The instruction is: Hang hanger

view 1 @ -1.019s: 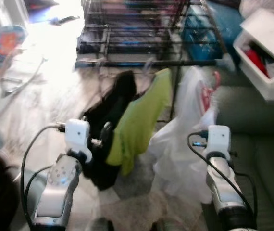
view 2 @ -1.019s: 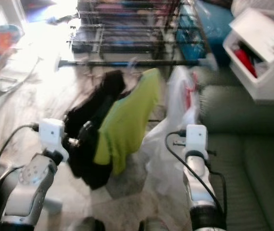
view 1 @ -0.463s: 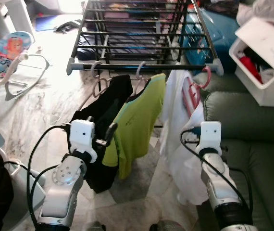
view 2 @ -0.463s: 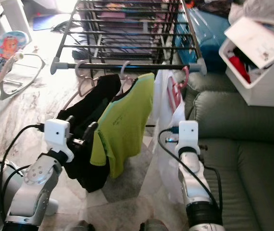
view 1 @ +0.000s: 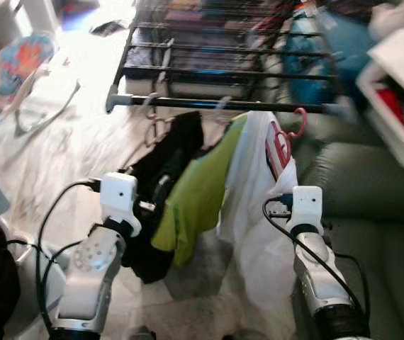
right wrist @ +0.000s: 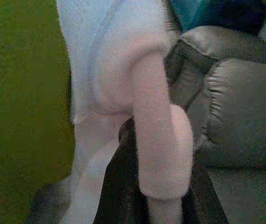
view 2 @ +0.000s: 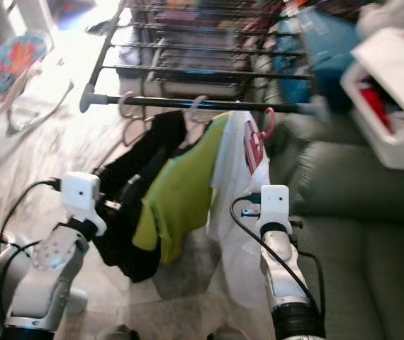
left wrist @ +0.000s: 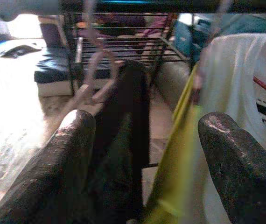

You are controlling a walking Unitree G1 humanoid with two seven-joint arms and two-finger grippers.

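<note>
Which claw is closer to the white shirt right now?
Right. The right claw has the white shirt right at its fingers; the left claw faces the black garment, beyond the green shirt.

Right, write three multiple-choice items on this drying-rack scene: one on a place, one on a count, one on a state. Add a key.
1. Where does the green shirt hang on the rail?
A. between the black garment and the white shirt
B. at the rail's left end
C. on the sofa

2. How many garments hang from the rail?
A. one
B. three
C. five

3. How are the left gripper's fingers?
A. shut on a hanger
B. open, holding nothing
C. shut on the rail

Key: 1 A, black hangs to its left and white to its right. 2 B, black, green and white. 3 B, the left wrist view shows a wide gap between the fingers.
</note>
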